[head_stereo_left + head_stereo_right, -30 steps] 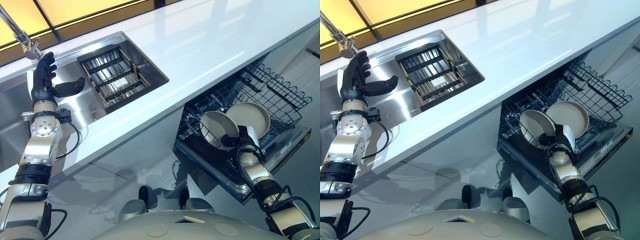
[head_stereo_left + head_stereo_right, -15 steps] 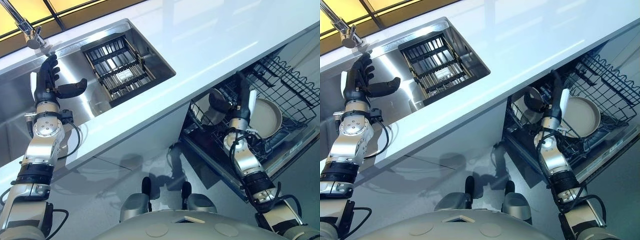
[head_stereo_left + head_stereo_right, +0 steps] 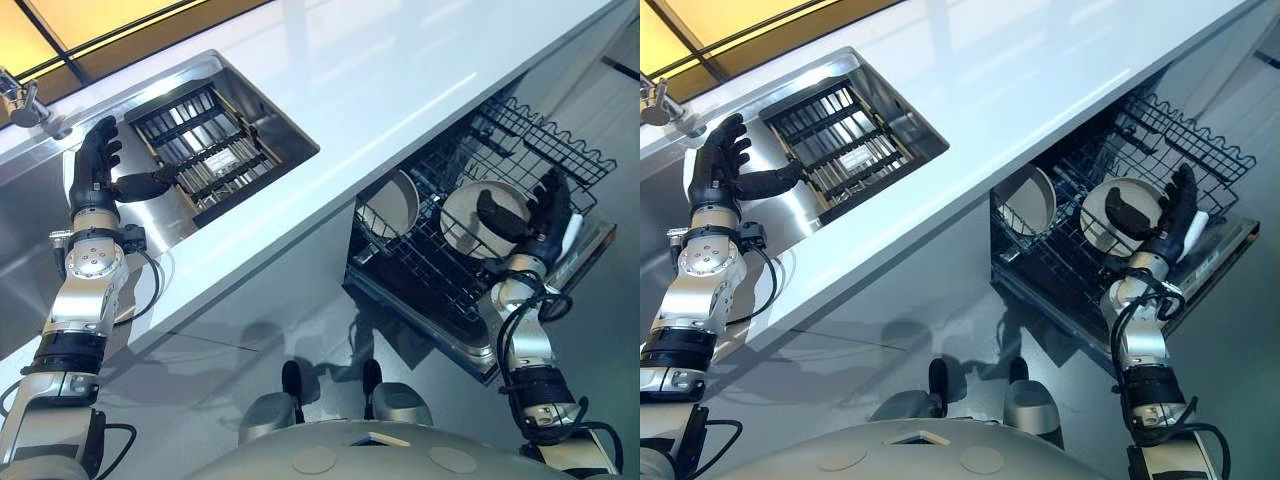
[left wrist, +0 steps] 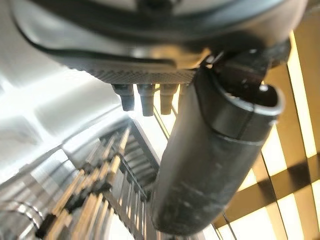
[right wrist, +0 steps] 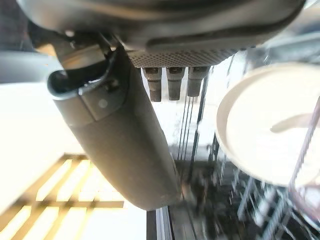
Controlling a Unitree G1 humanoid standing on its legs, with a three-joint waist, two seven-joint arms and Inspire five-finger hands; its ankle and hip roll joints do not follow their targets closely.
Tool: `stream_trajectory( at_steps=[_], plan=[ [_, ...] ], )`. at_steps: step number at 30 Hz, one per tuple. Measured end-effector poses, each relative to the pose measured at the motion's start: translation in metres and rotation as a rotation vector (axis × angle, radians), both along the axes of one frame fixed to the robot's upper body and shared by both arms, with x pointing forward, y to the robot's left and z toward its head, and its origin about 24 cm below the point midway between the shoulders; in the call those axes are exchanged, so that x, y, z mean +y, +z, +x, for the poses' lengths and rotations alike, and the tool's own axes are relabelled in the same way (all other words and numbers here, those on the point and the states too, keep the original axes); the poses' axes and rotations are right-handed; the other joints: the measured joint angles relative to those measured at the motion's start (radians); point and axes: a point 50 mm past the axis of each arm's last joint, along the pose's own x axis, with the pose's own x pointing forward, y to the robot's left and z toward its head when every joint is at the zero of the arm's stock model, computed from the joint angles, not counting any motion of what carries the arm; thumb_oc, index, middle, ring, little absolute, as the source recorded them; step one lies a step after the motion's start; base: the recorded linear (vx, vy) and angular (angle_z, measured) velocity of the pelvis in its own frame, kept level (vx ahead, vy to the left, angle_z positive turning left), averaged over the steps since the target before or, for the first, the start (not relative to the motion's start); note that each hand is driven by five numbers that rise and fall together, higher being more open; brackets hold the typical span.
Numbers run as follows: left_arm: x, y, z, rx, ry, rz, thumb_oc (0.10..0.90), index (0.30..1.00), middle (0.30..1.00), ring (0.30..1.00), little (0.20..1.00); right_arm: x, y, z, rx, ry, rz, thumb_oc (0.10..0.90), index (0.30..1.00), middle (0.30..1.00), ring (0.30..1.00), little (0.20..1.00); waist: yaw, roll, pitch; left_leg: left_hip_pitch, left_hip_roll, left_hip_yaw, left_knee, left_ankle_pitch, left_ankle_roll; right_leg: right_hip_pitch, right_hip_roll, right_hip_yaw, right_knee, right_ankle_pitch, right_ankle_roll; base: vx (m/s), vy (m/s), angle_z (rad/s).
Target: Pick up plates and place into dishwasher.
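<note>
Two pale plates stand on edge in the pulled-out dishwasher rack (image 3: 545, 150): one plate (image 3: 392, 203) towards the left, the other plate (image 3: 462, 222) to its right. My right hand (image 3: 543, 225) is open just in front of the right plate, its thumb across the plate's face and its straight fingers past the plate's right rim. In the right wrist view that plate (image 5: 260, 135) sits a little beyond the hand (image 5: 120, 140) and nothing is held. My left hand (image 3: 95, 172) hangs open above the steel sink (image 3: 40, 230), holding nothing.
A dark slatted drying rack (image 3: 195, 150) lies in the sink, seen close in the left wrist view as the rack (image 4: 95, 200). A faucet (image 3: 20, 102) stands at the sink's far left. The white counter (image 3: 380, 70) overhangs the dishwasher, whose door (image 3: 592, 252) lies open.
My right hand has swung from between the two plates to the right, in front of the right-hand plate. The camera has shifted. My left hand has barely moved over the sink.
</note>
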Motion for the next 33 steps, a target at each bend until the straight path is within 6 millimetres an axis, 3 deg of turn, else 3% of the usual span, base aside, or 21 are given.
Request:
stream_trajectory(
  at_steps=[5,20,23,28,33],
  plan=[
    [0.000,0.000,0.000,0.003,-0.017,-0.019,0.800,0.900,0.900,0.900,0.900,-0.029,-0.040,-0.018,0.114,-0.131,0.185,0.800,0.900,0.900,0.900,0.900,0.007,0.002,-0.001,0.003,0.002,0.001,0.002,-0.002,-0.001,0.003,0.002,-0.001,0.000,0.001,-0.002,0.05,-0.113,-0.01],
    [0.005,0.007,0.001,0.032,-0.044,0.007,0.800,0.900,0.900,0.900,0.900,-0.042,-0.095,-0.049,0.355,-0.244,0.373,0.800,0.900,0.900,0.900,0.900,0.084,0.009,0.002,-0.029,-0.002,-0.081,0.003,0.016,-0.008,0.014,0.003,-0.078,-0.001,-0.005,-0.008,0.02,-0.082,0.16],
    [0.007,0.012,0.003,0.031,-0.044,0.019,0.800,0.900,0.900,0.900,0.900,-0.047,-0.097,-0.051,0.333,-0.232,0.430,0.800,0.900,0.900,0.900,0.900,0.094,0.008,0.015,-0.033,-0.002,-0.095,0.003,0.022,-0.010,0.016,0.006,-0.086,0.000,-0.006,-0.010,0.00,-0.053,0.14],
    [0.007,0.024,0.008,0.021,-0.075,0.034,0.800,0.900,0.900,0.900,0.900,-0.057,-0.094,-0.052,0.151,-0.161,0.635,0.800,0.900,0.900,0.900,0.900,0.096,0.003,0.057,-0.050,0.007,-0.114,0.003,0.034,-0.025,0.014,0.019,-0.090,0.002,-0.006,-0.010,-0.02,-0.042,0.09],
    [0.003,0.034,0.017,-0.005,-0.099,0.037,0.800,0.900,0.900,0.900,0.900,-0.040,-0.099,-0.046,-0.128,-0.098,0.894,0.800,0.900,0.900,0.900,0.900,0.085,-0.004,0.071,-0.081,0.025,-0.114,0.015,0.037,-0.031,0.001,0.037,-0.099,-0.002,0.002,-0.022,-0.01,-0.014,0.06]
  ],
)
